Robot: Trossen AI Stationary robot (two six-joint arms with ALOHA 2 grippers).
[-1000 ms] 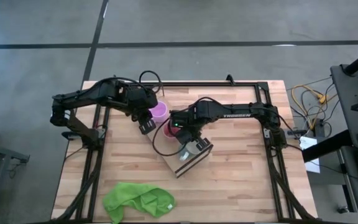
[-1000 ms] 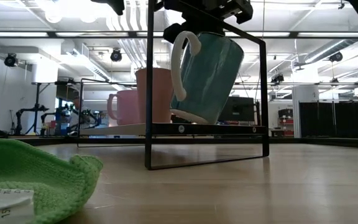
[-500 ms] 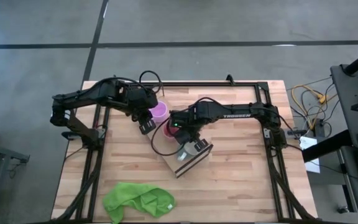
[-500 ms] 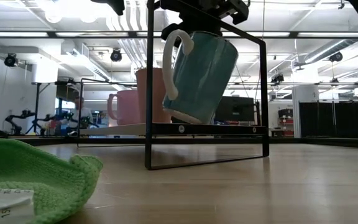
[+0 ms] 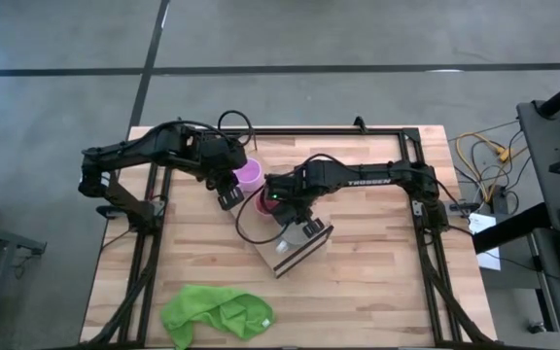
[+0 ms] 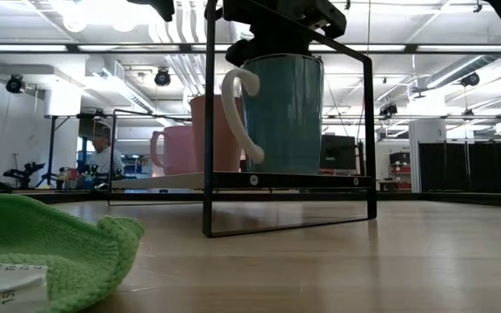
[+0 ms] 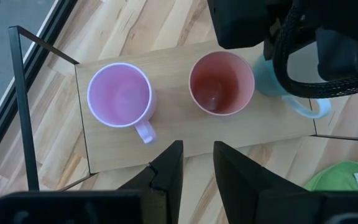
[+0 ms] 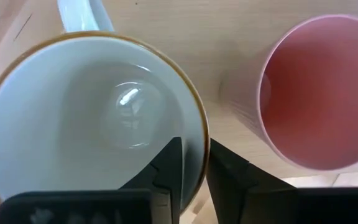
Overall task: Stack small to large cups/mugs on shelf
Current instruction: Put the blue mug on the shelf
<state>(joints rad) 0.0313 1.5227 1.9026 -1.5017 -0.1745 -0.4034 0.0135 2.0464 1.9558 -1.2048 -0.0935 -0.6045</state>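
Here, light butcher-block tabletop (image 5: pixel 377 282) on grey concrete floor, bright workshop beyond, green cloth (image 5: pixel 214 313) near front edge, light-wood shelf board (image 7: pixel 173 134) carrying purple handled cup (image 7: pixel 119 95), pink-red cup (image 7: pixel 221 83), pale blue-white handled mug (image 6: pixel 277 113) upright, right gripper (image 8: pixel 193 163) narrowly straddling mug rim, perhaps loosening, left gripper (image 7: pixel 197 163) hovering above, narrow gap, empty.

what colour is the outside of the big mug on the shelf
Teal-blue, with a white handle; the mug shows best in the low view.
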